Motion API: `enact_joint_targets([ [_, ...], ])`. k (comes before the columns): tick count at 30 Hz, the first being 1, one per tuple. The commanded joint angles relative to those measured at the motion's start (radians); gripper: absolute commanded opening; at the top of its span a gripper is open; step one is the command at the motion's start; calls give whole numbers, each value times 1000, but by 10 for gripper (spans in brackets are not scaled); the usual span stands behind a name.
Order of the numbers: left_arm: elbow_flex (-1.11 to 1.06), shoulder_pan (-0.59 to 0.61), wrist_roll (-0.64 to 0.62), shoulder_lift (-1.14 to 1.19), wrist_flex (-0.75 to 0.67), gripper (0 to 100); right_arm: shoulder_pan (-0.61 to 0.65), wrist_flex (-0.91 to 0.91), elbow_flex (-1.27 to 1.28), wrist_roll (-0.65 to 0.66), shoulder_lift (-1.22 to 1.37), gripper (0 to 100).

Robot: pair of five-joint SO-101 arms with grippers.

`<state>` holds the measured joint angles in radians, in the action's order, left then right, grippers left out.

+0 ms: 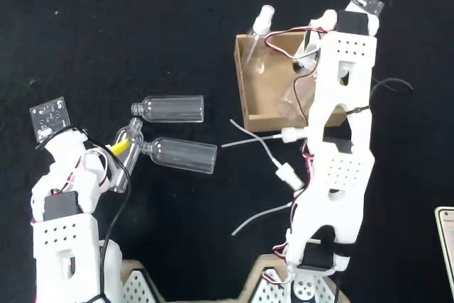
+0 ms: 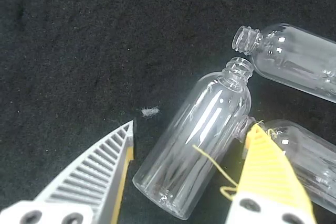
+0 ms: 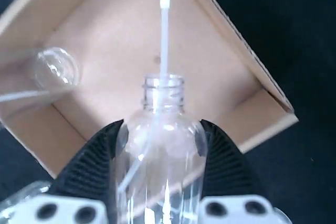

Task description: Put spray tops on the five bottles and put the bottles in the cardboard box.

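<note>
Right claw (image 3: 161, 124) clamps one bottle (image 3: 157, 156) (tube inside) over the box (image 3: 105, 40); left claw (image 2: 192, 126) gapes around another bottle (image 2: 197, 153)

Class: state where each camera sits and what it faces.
High view: fixed above, looking down on table, left arm, right arm, cardboard box.
Left wrist view: on left arm, facing table; left gripper straddles lying bottle.
Right wrist view: on right arm, facing into box; right gripper holds second bottle.
High and right wrist views share the box.

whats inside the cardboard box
A bottle with a spray top leans in the cardboard box's far corner. The right gripper holds a second bottle over it; the arm hides the box's other side.
</note>
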<state>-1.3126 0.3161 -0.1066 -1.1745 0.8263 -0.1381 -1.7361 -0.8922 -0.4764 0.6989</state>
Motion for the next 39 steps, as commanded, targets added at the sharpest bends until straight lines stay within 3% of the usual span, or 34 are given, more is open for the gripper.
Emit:
enact_joint_targets([
  [1, 16, 8, -5, -11, -23, 325, 20, -23, 68, 63, -136, 57],
  [10, 16, 8, -5, -11, -23, 325, 23, 75, 392, 107, -334, 57],
  [21, 16, 8, -5, -11, -23, 325, 8, 434, 1063, 163, -799, 57],
  [27, 16, 8, -5, -11, -21, 325, -31, 575, 1290, 264, -949, 57],
  [33, 16, 8, -5, -11, -21, 325, -86, 589, 1366, 313, -1020, 57],
  [39, 18, 8, -5, -11, -21, 325, -87, 479, 1383, 331, -1098, 57],
])
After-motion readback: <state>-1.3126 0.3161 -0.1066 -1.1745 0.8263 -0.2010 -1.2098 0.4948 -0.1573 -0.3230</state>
